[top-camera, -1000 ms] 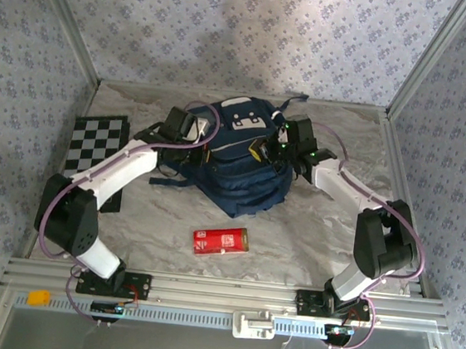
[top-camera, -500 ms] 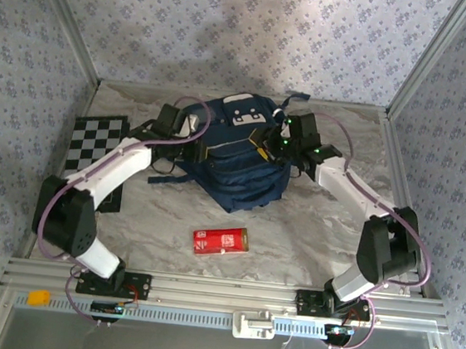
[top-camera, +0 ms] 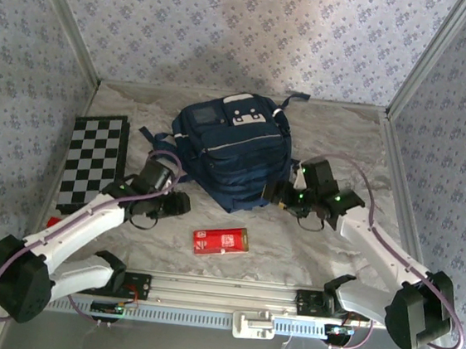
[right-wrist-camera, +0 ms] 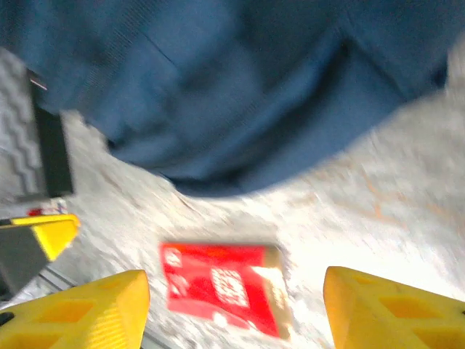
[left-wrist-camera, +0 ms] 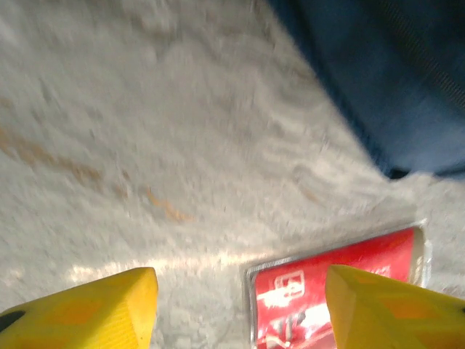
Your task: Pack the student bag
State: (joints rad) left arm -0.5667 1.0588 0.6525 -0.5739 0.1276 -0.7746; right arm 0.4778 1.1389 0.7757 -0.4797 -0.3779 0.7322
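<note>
The student bag [top-camera: 231, 153] is lying at the back middle of the table [top-camera: 360, 154], pocket side up, its near edge bulging toward the arms. A dark strap [top-camera: 158, 138] is trailing off its left side. In front of the bag, apart from it, a red packet [top-camera: 220, 241] is lying flat on the marble, roughly between the 2 grippers and a little nearer the rail [top-camera: 229, 295]. A checkerboard mat [top-camera: 93, 156] is lying along the left edge, well clear of the bag.

The left gripper [top-camera: 178, 205] is hovering off the bag's near-left corner with its jaws standing wide and nothing between them. In its wrist view the yellow fingertips [left-wrist-camera: 80, 309] are framing bare marble and the packet's end. The right gripper [top-camera: 282, 196] is sitting close to the bag's near-right corner - whether it is touching the fabric cannot be told - and it too is spread wide and empty. Its blurred wrist view is showing the packet low between the fingertips and the bag's dark blue above.

Patterned walls [top-camera: 231, 33] are closing the back and both sides. Open marble is lying right of the bag, between bag and mat, and around the packet - the bag itself is blocking the back middle.
</note>
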